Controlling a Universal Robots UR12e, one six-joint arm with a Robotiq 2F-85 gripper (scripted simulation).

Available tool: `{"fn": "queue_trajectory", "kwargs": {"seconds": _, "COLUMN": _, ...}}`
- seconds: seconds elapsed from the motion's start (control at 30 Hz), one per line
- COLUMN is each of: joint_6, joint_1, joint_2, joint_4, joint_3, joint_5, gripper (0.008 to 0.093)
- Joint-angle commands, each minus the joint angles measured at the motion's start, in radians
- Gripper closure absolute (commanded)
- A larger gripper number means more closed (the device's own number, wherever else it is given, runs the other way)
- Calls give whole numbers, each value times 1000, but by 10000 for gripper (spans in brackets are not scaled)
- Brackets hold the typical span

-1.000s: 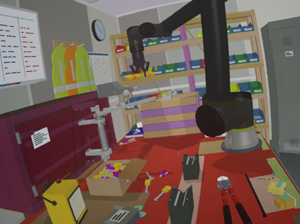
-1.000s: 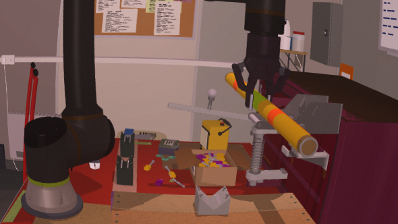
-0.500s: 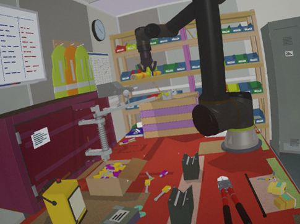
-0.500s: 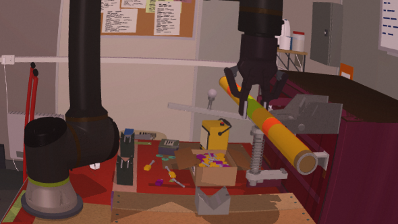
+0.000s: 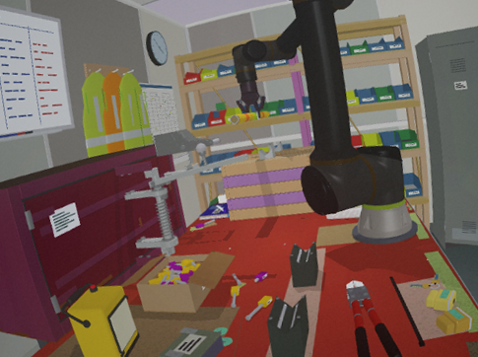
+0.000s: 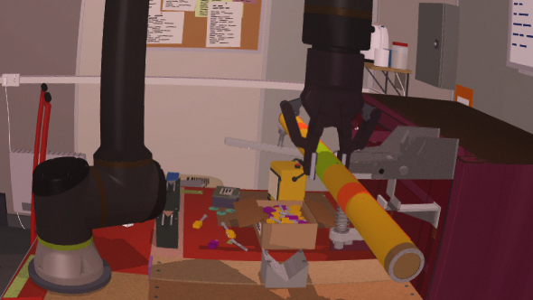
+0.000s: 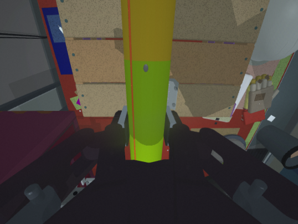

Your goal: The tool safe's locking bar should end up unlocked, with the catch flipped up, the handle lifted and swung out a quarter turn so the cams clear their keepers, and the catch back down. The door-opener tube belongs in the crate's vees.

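Note:
The door-opener tube [image 6: 348, 192] [image 5: 246, 118] [image 7: 148, 83], yellow with green and orange bands, hangs high in the air above the crate [image 5: 267, 188] [image 7: 155, 69] at the far end of the red bench. The crate has tan and purple slats, and a grey vee block [image 6: 284, 269] sits on its top boards. The maroon tool safe [image 5: 66, 220] stands on the left, with its grey locking bar and handle [image 5: 164, 203] [image 6: 406, 158] on the door. My gripper [image 5: 250, 108] [image 6: 326, 160] [image 7: 146, 124] is closed around the tube's green band and holds it.
The robot base [image 5: 384, 208] stands on the bench's right side. On the bench lie two dark vee blocks [image 5: 294, 299], red bolt cutters [image 5: 369, 320], a cardboard box of small parts [image 5: 184, 279], a yellow lamp [image 5: 104, 322] and a black rod [image 5: 407, 311]. Shelving [image 5: 324, 99] rises behind the crate.

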Motion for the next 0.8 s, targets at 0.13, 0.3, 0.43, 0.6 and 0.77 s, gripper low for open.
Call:
{"fn": "queue_trajectory", "kwargs": {"seconds": 0.13, "joint_6": -43, "joint_1": -43, "joint_2": 19, "joint_4": -5, "joint_3": -28, "joint_5": 0, "gripper": 934}}
{"fn": "queue_trajectory", "kwargs": {"seconds": 0.3, "joint_6": -77, "joint_1": -77, "joint_2": 38, "joint_4": -5, "joint_3": -46, "joint_5": 0, "gripper": 934}}
{"fn": "queue_trajectory", "kwargs": {"seconds": 0.43, "joint_6": -96, "joint_1": -96, "joint_2": 50, "joint_4": -6, "joint_3": -58, "joint_5": 0, "gripper": 934}}
{"fn": "queue_trajectory", "kwargs": {"seconds": 0.6, "joint_6": -111, "joint_1": -110, "joint_2": 60, "joint_4": -6, "joint_3": -68, "joint_5": 0, "gripper": 934}}
{"fn": "queue_trajectory", "kwargs": {"seconds": 0.77, "joint_6": -117, "joint_1": -116, "joint_2": 64, "joint_4": -6, "joint_3": -72, "joint_5": 0, "gripper": 934}}
